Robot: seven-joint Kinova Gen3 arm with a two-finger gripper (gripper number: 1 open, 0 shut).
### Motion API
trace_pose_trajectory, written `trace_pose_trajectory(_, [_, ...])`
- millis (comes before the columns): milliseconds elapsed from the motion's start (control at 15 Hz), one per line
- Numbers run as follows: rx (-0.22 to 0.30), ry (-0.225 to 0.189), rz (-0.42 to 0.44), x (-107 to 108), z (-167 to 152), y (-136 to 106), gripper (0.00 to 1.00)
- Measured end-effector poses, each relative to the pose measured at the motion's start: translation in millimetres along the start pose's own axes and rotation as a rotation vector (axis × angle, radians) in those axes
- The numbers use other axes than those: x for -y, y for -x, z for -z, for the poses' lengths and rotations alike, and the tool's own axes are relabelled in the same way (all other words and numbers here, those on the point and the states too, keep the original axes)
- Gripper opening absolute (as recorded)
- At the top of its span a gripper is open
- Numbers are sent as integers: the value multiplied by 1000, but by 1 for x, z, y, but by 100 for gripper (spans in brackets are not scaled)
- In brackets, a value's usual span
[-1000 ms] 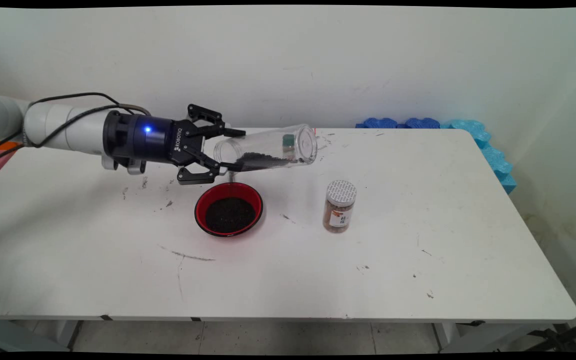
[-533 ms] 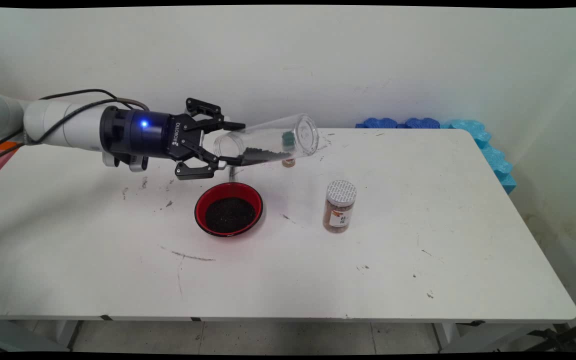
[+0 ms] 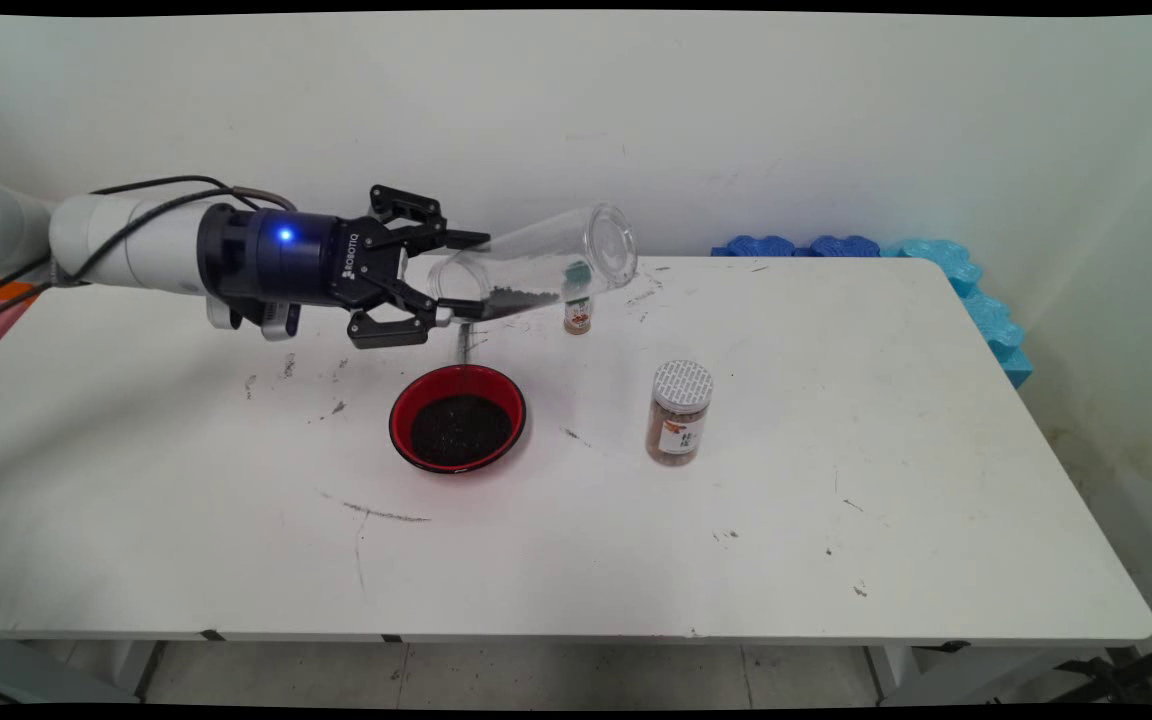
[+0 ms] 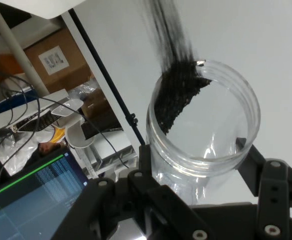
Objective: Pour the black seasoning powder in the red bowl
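The black claw (image 3: 441, 283) clenches the clear plastic jar (image 3: 536, 267) at the red bowl's (image 3: 457, 415) twelve o'clock, above the white counter (image 3: 836, 480); since before, its base tilted higher, dark grains (image 3: 516, 301) sliding mouthward.

jar (image 3: 536, 263) base tipped higher above the fingers (image 3: 456, 239), mouth lower, dark grains (image 3: 519, 299) slid toward the gripper (image 3: 463, 274), small bottle (image 3: 577, 314) beyond the fingertips uncovered

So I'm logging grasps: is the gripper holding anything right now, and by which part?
Yes. The gripper holds the clear jar near its open mouth end, fingers on opposite sides of its wall, with the jar tilted base-up and dark grains inside.
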Motion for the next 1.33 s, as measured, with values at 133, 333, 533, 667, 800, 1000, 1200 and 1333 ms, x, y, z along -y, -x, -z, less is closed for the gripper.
trace_pose_trajectory(133, [9, 4, 10, -1, 0, 0, 0])
trace_pose_trajectory(333, [20, 7, 22, -2, 1, 0, 0])
trace_pose_trajectory(533, [29, 9, 32, -3, 1, 1, 0])
trace_pose_trajectory(667, [34, 10, 38, -3, 2, 1, 0])
trace_pose_trajectory(800, [37, 10, 41, -3, 2, 1, 0])
trace_pose_trajectory(1000, [42, 11, 48, -3, 4, 2, 0])
trace_pose_trajectory(1200, [46, 16, 57, -3, 6, 2, 0])
trace_pose_trajectory(1333, [48, 19, 62, -3, 8, 2, 0])
